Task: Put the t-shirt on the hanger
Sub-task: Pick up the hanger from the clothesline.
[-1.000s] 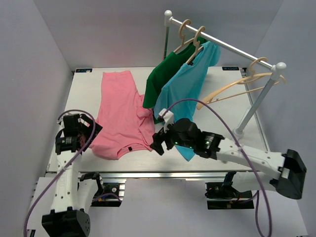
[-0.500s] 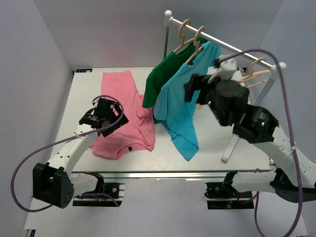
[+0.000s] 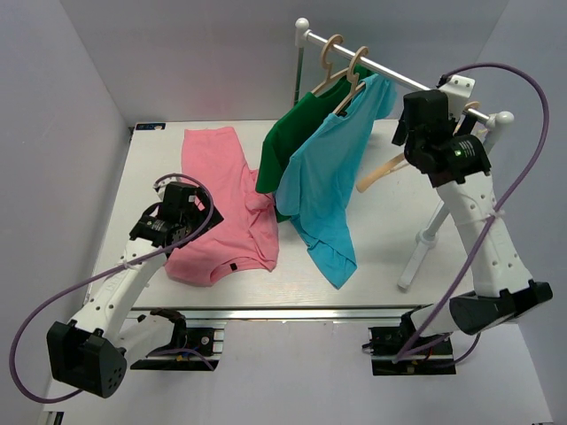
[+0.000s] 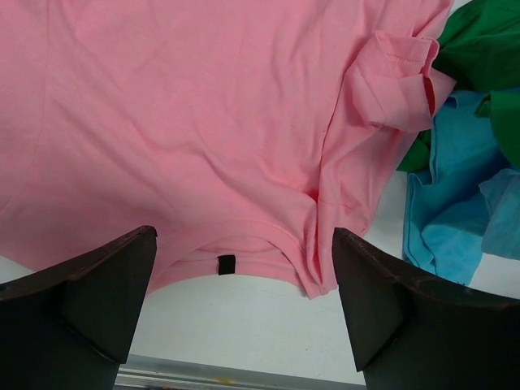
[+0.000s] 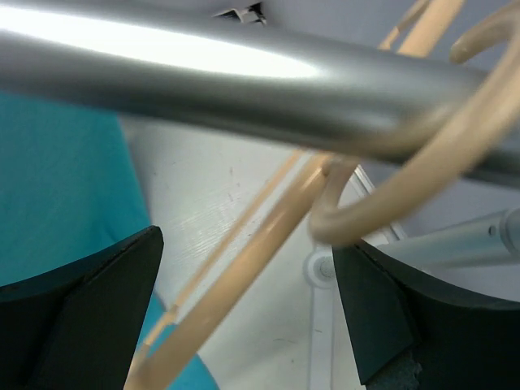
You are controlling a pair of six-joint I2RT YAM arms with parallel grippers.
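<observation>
Right hand (image 5: 245, 242) released, straddling the hanger (image 5: 244, 264) hooked on the rail (image 5: 203, 73), left hand (image 4: 242, 244) released above the t-shirt (image 4: 179, 122) flat on the surface (image 3: 381, 239); risk: an off-centre grip on the curved arm swings the hanger or snags its hook.

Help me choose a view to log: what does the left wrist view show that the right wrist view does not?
Left wrist only: the pink t-shirt flat on the table, a black tag at its collar, and a green shirt. Right wrist only: the metal rail with the bare hanger hooked over it. Both: the blue shirt, the table, and an open end effector, the left end effector or the right end effector.
</observation>
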